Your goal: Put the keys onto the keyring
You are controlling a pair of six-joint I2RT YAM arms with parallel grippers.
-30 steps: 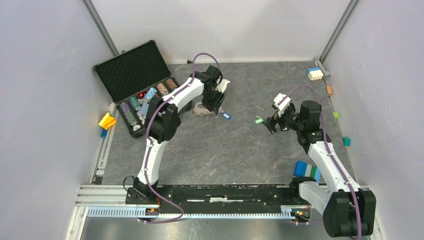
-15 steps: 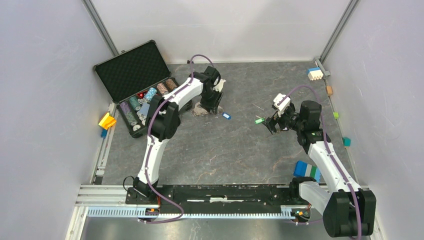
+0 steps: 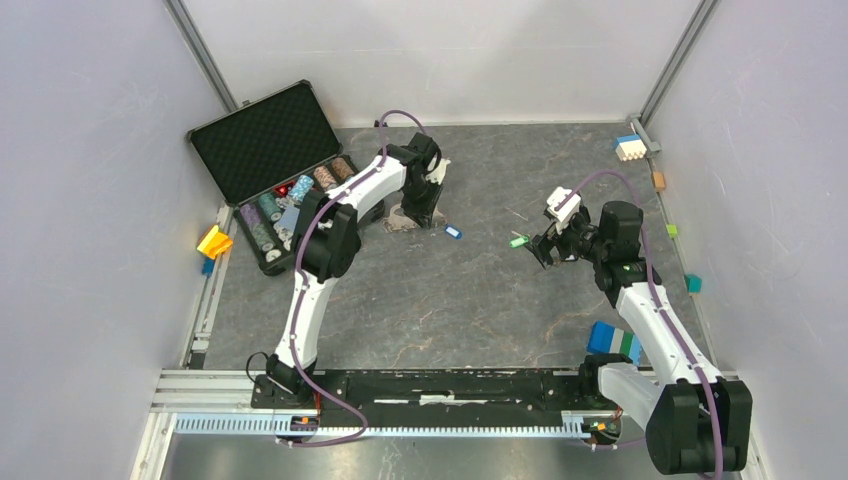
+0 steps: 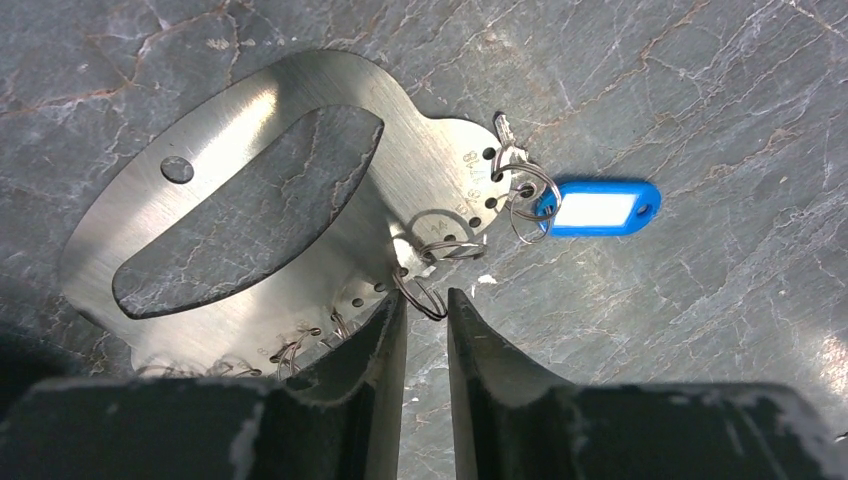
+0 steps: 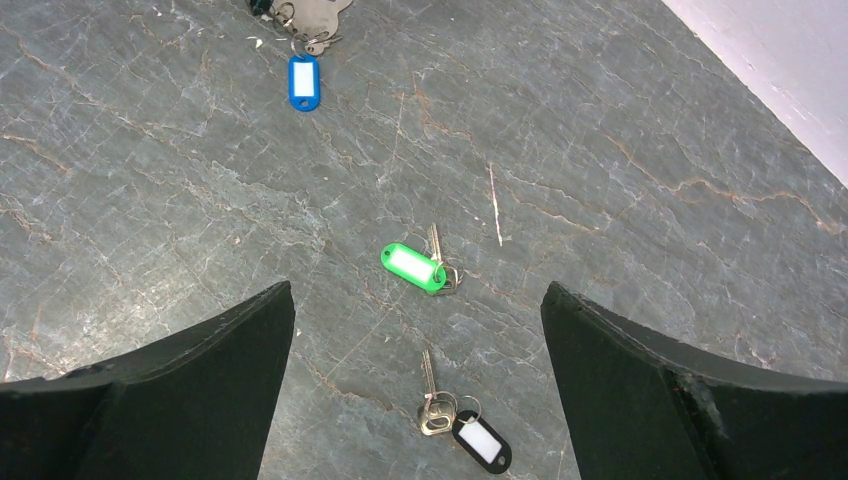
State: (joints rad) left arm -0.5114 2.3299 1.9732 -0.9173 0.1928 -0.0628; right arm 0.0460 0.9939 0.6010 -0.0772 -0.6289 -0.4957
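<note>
Nearest you, your right gripper (image 5: 415, 290) hangs spread wide over the table (image 5: 650, 200), holding nothing. Below it lie the black key (image 5: 478, 438) and, just past it, the green key (image 5: 412, 268), apart from each other. From above, the black one cannot be made out.

Farther on, your left gripper (image 4: 426, 300) has its jaws close together with a thin gap. A small wire ring (image 4: 418, 290) sits at their tips, and you cannot tell whether it is pinched.

The keyring (image 4: 430, 180), a flat steel plate with an oval opening, lies on the table, its near edge hidden behind that gripper. The blue key (image 4: 595, 207) hangs at the plate's edge, its blade mostly hidden.
</note>
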